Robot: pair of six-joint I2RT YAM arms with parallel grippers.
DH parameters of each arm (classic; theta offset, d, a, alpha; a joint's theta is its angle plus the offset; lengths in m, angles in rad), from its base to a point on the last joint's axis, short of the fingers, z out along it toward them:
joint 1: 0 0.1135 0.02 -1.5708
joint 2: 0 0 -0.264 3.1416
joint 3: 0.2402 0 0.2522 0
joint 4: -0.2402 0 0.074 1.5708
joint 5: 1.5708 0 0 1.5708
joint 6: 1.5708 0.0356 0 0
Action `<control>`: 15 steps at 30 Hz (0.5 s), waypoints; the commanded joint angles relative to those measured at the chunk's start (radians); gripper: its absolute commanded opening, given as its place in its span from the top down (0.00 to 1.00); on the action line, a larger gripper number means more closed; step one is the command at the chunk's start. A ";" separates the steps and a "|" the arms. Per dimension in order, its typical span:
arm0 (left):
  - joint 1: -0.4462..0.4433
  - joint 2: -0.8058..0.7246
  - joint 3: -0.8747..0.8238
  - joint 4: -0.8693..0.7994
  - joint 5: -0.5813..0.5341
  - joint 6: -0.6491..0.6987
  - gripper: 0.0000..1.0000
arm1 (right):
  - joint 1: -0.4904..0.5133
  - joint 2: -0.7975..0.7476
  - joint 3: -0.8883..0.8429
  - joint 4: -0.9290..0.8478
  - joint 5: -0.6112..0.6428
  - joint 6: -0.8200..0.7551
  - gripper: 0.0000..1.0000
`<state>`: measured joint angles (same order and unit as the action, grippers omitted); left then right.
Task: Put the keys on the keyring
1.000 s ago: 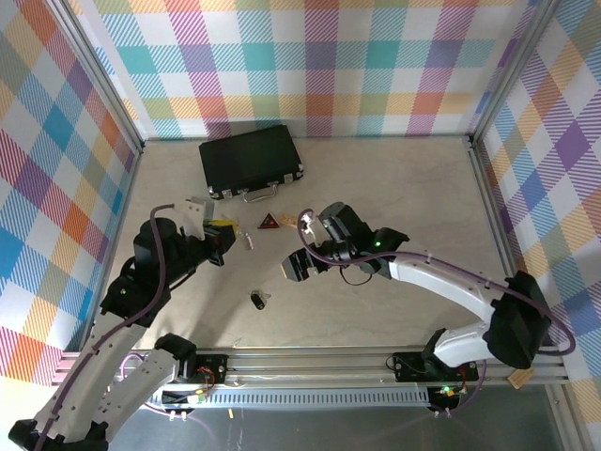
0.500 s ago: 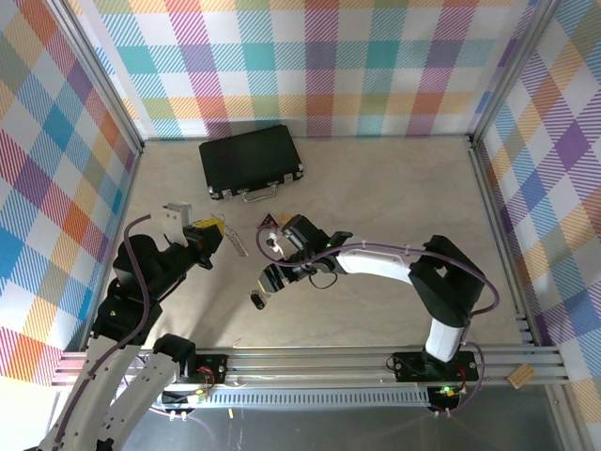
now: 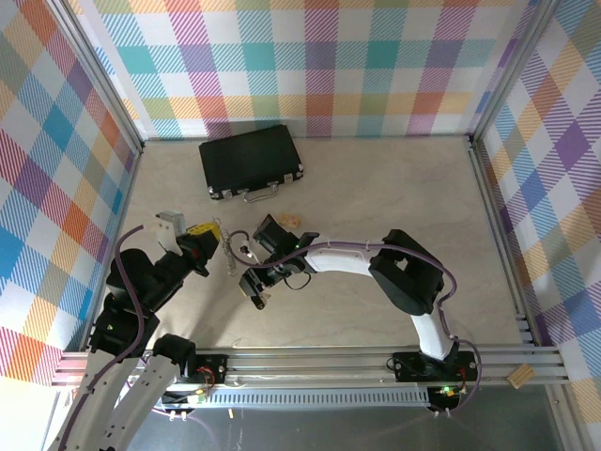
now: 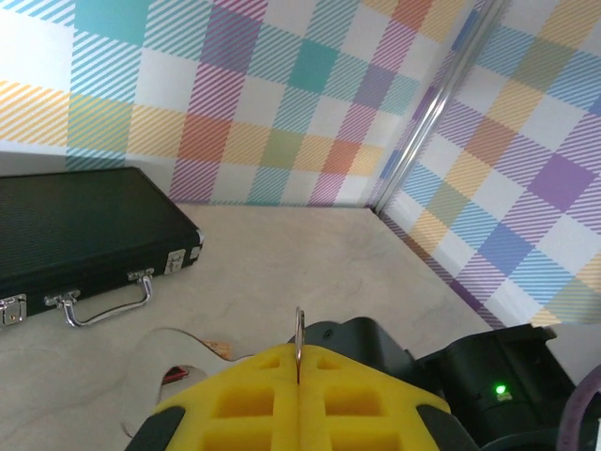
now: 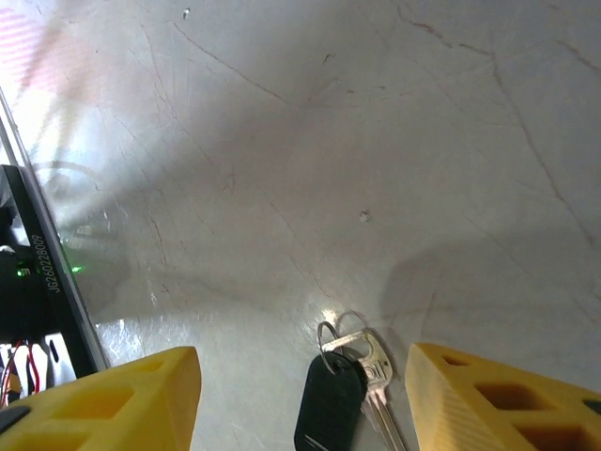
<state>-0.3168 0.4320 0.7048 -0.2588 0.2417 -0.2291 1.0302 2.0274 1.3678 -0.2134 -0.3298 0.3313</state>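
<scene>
keys point(image 5: 331, 402): flat on table point(image 5: 376, 141), well apart from black case point(image 3: 249, 162), its near side | my right fingers point(image 5: 122, 395) wide, straddling them | light, stiff, likely slippery; I'd pinch the black head | my left fingers point(image 4: 235, 399) clamp the keyring point(image 4: 299, 329) wire
</scene>
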 commanded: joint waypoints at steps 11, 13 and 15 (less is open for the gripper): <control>0.015 -0.012 -0.018 0.076 -0.007 -0.035 1.00 | 0.039 0.065 0.074 -0.103 0.047 0.005 0.62; 0.017 -0.013 -0.018 0.078 -0.008 -0.038 1.00 | 0.038 0.064 0.070 -0.106 0.050 0.003 0.63; 0.016 -0.012 -0.020 0.080 -0.006 -0.041 1.00 | 0.039 0.068 0.069 -0.106 0.052 0.002 0.65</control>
<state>-0.3149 0.4316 0.6907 -0.2462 0.2344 -0.2508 1.0618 2.0808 1.4143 -0.2943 -0.2871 0.3332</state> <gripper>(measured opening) 0.050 0.354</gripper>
